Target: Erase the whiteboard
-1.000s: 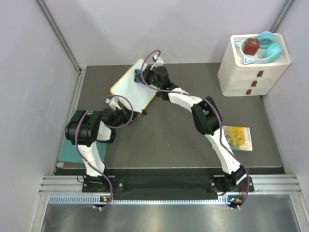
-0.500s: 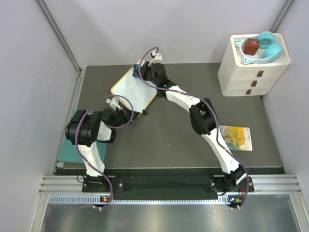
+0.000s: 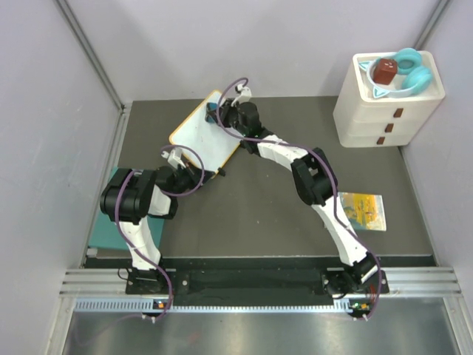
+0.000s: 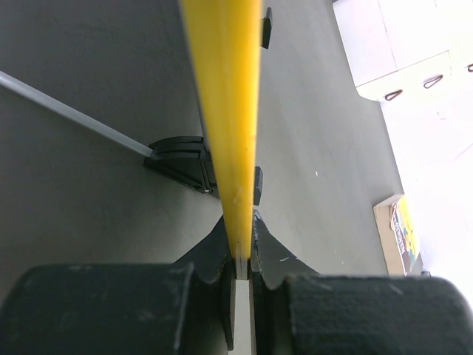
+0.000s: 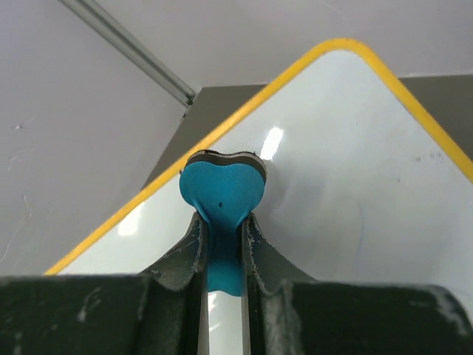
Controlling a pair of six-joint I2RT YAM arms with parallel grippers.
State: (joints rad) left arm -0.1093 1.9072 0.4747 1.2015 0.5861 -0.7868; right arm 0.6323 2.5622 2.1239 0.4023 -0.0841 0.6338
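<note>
You're looking at the whiteboard (image 3: 198,137), a small rectangular board with a thin yellow-orange rim, rounded corners and small black feet, its glossy white face showing only faint smudges, sitting turned diagonally well to the left of the white drawer unit (image 3: 389,103).

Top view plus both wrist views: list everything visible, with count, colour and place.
whiteboard: one, white with yellow-orange rim, back of table, left of centre
eraser: one, teal, against the whiteboard
drawer unit: one, white, far right corner
headphones: one, teal, on the drawer unit
block: one, dark red, beside the headphones
booklet: one, yellow, right side
mat: one, teal, near left edge
left gripper: shut on the whiteboard's rim
right gripper: shut on the eraser
</note>
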